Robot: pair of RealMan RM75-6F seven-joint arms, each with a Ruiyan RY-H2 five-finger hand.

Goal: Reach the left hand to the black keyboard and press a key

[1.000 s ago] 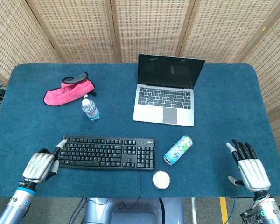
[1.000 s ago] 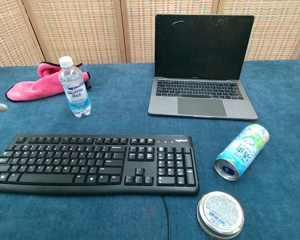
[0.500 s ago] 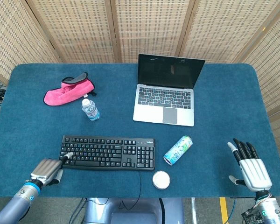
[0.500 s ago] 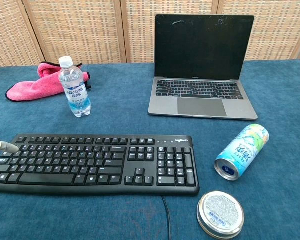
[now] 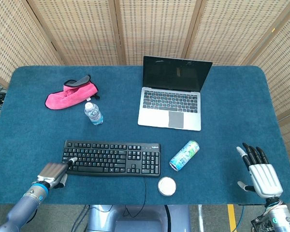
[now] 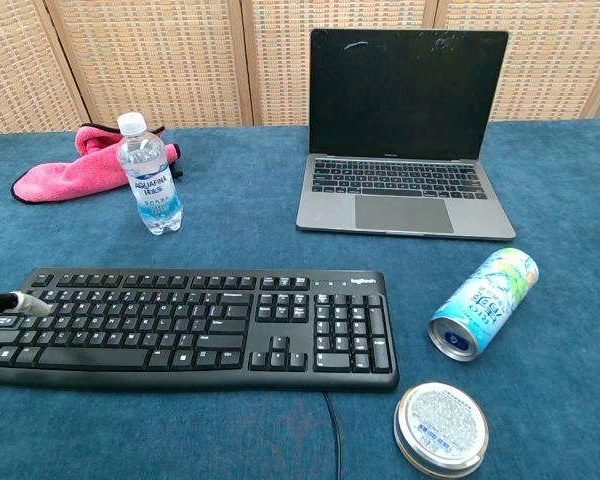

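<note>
The black keyboard lies near the table's front edge, left of centre. My left hand sits at its left end with most fingers curled in and one finger stretched out. That fingertip rests on keys at the keyboard's left side. In the chest view only the fingertip shows, lying on the left keys of the keyboard. My right hand is at the front right of the table, fingers spread, holding nothing.
A tipped drink can and a round tin lie just right of the keyboard. An open laptop stands behind them. A water bottle and a pink cloth sit at the back left.
My left hand has moved to the right and come lower. Its outstretched fingertip went from the keyboard's far left corner down onto the left keys. The right hand barely moved.
</note>
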